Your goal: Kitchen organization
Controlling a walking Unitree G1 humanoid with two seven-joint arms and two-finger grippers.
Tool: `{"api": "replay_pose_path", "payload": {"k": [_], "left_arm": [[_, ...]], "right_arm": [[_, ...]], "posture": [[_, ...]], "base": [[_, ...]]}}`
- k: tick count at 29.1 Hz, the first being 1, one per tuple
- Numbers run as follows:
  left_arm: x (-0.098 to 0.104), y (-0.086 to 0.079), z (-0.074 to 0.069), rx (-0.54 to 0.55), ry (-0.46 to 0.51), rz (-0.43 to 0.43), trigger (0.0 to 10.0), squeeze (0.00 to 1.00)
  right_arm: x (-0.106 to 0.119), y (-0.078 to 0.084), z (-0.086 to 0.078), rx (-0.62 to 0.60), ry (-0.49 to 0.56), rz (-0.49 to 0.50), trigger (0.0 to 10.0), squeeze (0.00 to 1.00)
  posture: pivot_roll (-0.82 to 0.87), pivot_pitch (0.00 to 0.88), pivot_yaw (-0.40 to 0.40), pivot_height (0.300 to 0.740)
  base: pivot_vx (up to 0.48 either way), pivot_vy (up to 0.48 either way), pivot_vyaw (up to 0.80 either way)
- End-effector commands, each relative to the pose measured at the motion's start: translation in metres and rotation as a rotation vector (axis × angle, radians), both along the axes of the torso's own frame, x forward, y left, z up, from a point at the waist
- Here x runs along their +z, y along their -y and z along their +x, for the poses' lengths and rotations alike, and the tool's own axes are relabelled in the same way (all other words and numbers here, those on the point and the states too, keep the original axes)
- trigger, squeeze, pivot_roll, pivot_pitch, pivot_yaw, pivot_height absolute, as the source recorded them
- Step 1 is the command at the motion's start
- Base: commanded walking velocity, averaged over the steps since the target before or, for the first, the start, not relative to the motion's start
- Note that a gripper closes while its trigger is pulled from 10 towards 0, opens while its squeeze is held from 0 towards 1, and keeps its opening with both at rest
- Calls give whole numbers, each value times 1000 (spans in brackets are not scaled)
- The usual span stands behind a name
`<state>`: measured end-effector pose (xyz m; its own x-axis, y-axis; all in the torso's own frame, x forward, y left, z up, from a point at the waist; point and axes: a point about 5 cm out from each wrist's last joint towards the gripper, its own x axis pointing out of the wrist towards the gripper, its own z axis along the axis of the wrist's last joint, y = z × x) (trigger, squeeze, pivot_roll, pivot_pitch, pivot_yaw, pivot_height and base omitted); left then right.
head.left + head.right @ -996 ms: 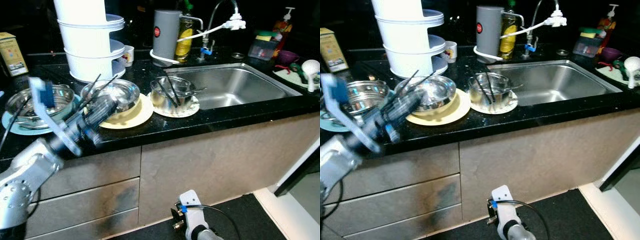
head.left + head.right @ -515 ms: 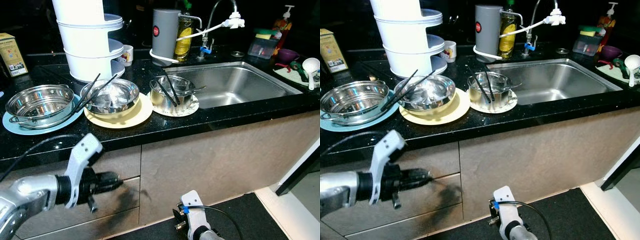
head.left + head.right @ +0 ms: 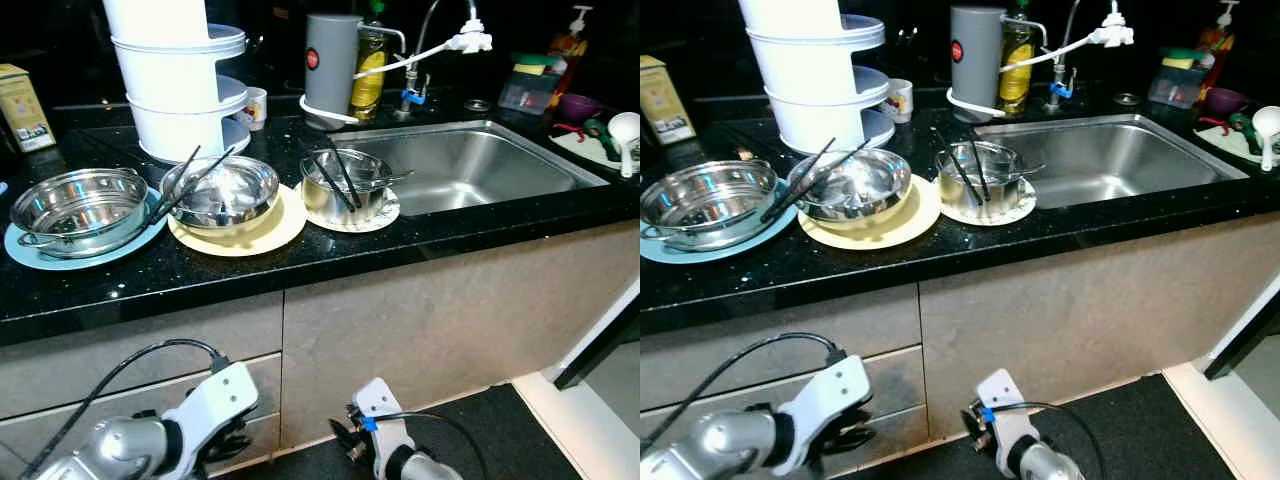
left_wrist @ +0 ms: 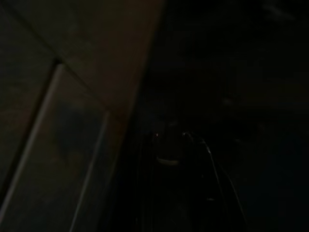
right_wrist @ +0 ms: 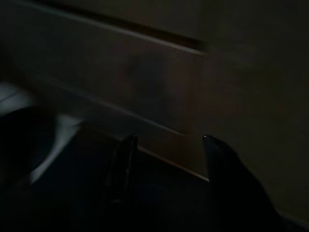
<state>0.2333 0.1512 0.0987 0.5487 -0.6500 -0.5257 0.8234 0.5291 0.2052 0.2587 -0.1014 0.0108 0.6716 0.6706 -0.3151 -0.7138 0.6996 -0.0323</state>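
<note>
On the black counter, a steel bowl [image 3: 78,205] sits on a blue plate at the left. Beside it a second steel bowl [image 3: 225,190] holding black chopsticks [image 3: 190,180] rests on a yellow plate [image 3: 270,228]. A steel pot [image 3: 345,185] with chopsticks and a spoon stands on a white plate next to the sink [image 3: 470,165]. My left gripper [image 3: 232,438] hangs low in front of the lower drawers, holding nothing I can make out. My right gripper [image 3: 343,440] also hangs low by the cabinet, open and empty, its fingers [image 5: 120,159] apart before the drawer fronts.
A white stacked steamer [image 3: 175,80], a small cup [image 3: 257,108], a grey kettle [image 3: 330,65], an oil bottle and the tap [image 3: 440,40] line the back. A box [image 3: 25,105] stands far left. Dish items [image 3: 600,135] lie right of the sink. Drawer fronts [image 3: 130,360] are close ahead.
My left arm has dropped from over the counter's bowls to below the counter, in front of the drawers. The right arm stays low. The dishes have not moved.
</note>
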Motion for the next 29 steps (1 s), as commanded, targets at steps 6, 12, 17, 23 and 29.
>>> {"api": "replay_pose_path", "payload": {"k": [6, 12, 17, 23, 29], "left_arm": [[-20, 4, 0, 88, 18, -28, 0, 0], [-22, 5, 4, 113, 23, -41, 0, 0], [-21, 4, 6, 122, 21, -62, 0, 0], [-20, 7, 1, 120, -43, -142, 0, 0], [-15, 12, 2, 150, -87, -234, 0, 0]], "right_arm": [[-5, -23, -10, 193, -60, -11, 10000, 1000], [-6, -33, -8, 255, -61, -56, 10000, 1000], [-3, -37, -2, 250, -18, -130, 10000, 1000], [-3, -38, 2, 221, 9, -163, 10000, 0], [-3, -41, 2, 215, 25, -165, 10000, 0]], "posture": [[-60, 118, -60, 740], [-56, 122, -74, 740], [-53, 127, -77, 740], [-51, 128, -75, 740], [-52, 128, -74, 740]], "base": [[0, 0, 0], [0, 0, 0], [0, 0, 0], [0, 0, 0], [0, 0, 0]]}}
